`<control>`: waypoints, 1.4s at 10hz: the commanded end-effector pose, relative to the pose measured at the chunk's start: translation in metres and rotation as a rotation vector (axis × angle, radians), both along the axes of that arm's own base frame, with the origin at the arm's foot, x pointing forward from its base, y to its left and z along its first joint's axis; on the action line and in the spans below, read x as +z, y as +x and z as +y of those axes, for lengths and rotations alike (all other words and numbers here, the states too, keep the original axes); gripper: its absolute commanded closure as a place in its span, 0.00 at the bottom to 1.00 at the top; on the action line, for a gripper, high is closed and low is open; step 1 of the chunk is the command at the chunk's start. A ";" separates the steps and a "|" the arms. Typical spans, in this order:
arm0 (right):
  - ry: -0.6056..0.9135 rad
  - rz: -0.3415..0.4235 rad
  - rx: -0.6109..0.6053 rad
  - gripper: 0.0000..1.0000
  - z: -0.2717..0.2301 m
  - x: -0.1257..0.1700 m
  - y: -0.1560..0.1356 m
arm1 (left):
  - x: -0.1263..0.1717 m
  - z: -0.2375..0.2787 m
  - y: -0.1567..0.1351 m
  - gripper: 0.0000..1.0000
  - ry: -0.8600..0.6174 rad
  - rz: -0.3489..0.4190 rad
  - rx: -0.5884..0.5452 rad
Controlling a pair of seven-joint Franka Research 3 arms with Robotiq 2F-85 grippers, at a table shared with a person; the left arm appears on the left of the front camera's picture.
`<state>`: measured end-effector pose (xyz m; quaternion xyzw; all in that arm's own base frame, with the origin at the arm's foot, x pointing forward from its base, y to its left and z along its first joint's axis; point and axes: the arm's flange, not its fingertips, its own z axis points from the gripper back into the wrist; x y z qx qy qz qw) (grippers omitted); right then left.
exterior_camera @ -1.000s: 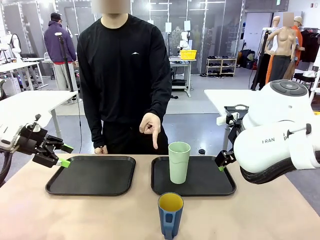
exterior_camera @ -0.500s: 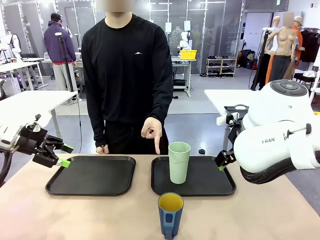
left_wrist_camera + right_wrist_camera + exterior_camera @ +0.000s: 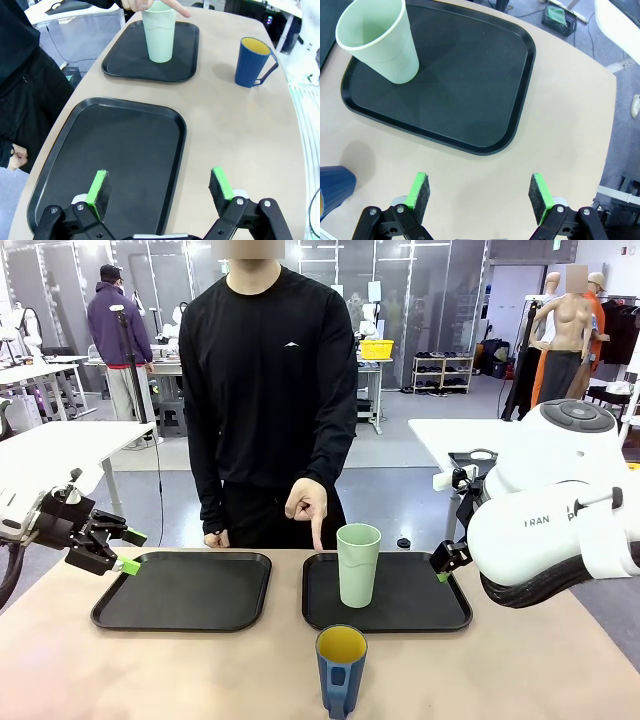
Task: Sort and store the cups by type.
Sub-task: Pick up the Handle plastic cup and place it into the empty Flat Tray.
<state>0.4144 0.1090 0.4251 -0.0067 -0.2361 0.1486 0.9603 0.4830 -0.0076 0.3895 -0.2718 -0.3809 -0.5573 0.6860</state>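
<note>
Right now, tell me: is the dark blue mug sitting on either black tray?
No, the dark blue mug stands on the bare tabletop, apart from the tray holding the mint-green tumbler.

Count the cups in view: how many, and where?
2. The mint-green tumbler stands upright on the right tray; the dark blue mug stands on the table just in front of that tray, nearer the robot. Nothing looks hidden.

Black left tray (image 3: 180,592) beside right tray (image 3: 422,602)

Dark blue mug (image 3: 334,186) partly off-frame
</note>
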 end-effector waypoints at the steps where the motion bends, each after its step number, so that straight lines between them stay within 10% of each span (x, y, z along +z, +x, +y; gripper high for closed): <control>1: 0.003 0.002 -0.001 0.00 -0.001 0.000 0.000 | -0.001 -0.001 0.000 0.00 -0.025 -0.014 -0.009; 14: -0.121 0.018 0.221 0.00 -0.067 -0.037 -0.034 | -0.001 -0.001 0.000 0.00 -0.025 -0.014 -0.009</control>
